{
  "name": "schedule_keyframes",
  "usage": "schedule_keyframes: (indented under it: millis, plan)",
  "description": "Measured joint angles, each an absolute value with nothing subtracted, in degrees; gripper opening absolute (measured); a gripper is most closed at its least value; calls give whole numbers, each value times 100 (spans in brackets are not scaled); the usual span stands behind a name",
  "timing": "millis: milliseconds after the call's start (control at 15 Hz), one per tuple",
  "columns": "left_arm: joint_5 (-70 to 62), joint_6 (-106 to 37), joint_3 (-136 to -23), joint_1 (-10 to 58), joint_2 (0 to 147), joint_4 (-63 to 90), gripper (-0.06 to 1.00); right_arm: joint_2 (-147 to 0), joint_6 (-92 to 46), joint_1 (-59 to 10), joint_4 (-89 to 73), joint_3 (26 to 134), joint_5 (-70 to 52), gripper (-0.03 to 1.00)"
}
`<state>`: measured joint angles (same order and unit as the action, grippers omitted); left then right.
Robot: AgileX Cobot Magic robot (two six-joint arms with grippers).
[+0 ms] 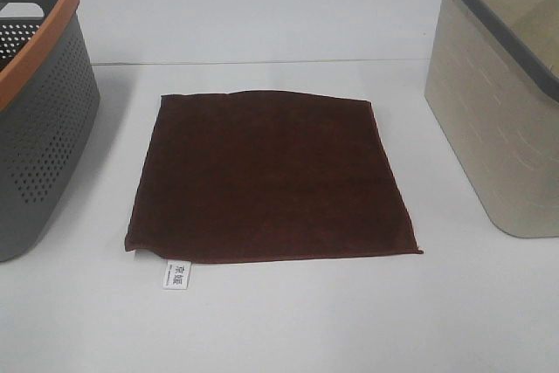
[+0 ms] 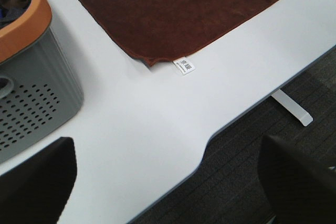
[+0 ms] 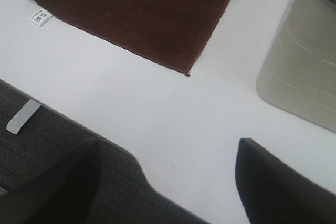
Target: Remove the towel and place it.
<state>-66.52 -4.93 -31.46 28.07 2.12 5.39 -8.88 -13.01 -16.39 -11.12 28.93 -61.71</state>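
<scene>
The white table (image 1: 279, 321) fills most of what I can see. Both pincers hang over its near edge, where the rim curves inward above dark carpet (image 2: 236, 182). The grey basket (image 1: 39, 128) with its orange rim stands close beside the left pincer (image 2: 167, 145), on that arm's outer side. The beige basket (image 1: 498, 128) stands likewise off the right pincer (image 3: 169, 142), a little farther ahead.

The towel (image 1: 271, 176) lies flat and spread on the table ahead of both pincers, between the two baskets and touching neither. A strip of bare table runs along each of its side edges, and a wider bare band separates its near edge from the pincers. Its far edge bows a little.

The left pincer stands wide, its dark fingers (image 2: 37, 182) far apart with only table between them. The right one is open less wide, and also empty. The white tag (image 1: 176, 274) sticks out from the towel's near corner on the left pincer's side, the part of the cloth closest to that pincer.
</scene>
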Motion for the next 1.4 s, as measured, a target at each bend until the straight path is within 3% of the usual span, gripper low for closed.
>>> schedule_keyframes:
  millis: [267,1000,1133,1400]
  plan:
    - [-6073,-550,-2939,2807,218,579,89,-888,-1301,-1639,-1112,2893,-6171,69]
    - [-6056,-556,-2939,2802,218,579,89,-888,-1301,-1599,-1117,2893,-6165,69]
    - [-6056,-556,-2939,2378,218,579,89,-888,-1301,-1203,-1146,2893,-6165,69]
    - [-6045,-556,-2939,688,29,584,89,-888,-1301,-115,-1152,2893,-6159,69]
